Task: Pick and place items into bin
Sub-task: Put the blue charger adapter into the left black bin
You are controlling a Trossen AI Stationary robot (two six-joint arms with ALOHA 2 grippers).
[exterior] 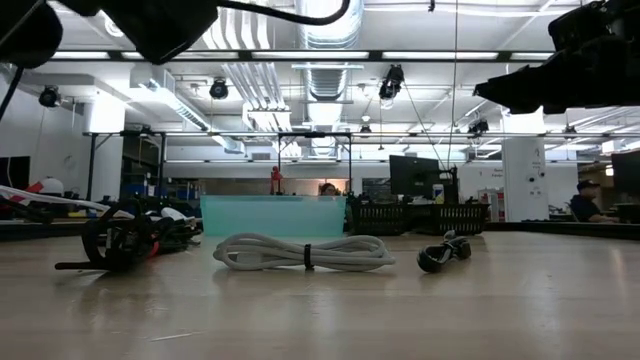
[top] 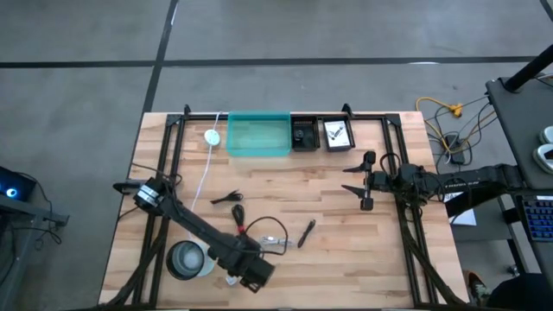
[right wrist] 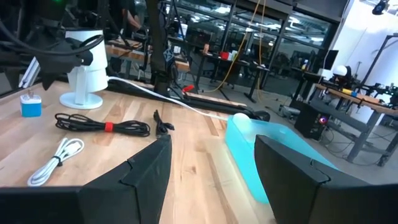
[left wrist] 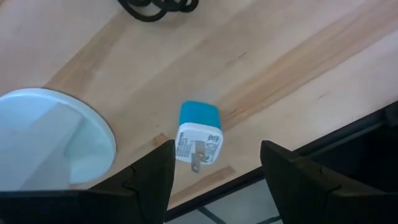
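The left gripper (left wrist: 214, 171) is hovering low over the near edge of the bench (top: 363, 250), close to the white lamp with a round base. Its fingers (left wrist: 149, 177) are partly open and holding nothing. Directly between them in the left wrist view, a small charger plug (left wrist: 199, 140) with a blue cap and white body is lying on the wood, prongs showing, just beside the lamp and close to the bench edge. This looks like the approach to a pick, with the grasp itself not yet made.

The next move probably calls for a straight drop, so the fingers are straddling the plug, and then a close across its short body. The lamp and the bench edge are both near, so there is little room for sideways drift. After that comes a long carry to the teal bin (top: 258, 135) at the far edge.

Other items are waiting on the bench: a black cable with a red tie (right wrist: 102, 126), a coiled white cable (right wrist: 55, 160) and a small bundled black cable (top: 306, 233).

The right gripper (right wrist: 208, 180) is waiting above the right side of the bench, fingers apart and empty.
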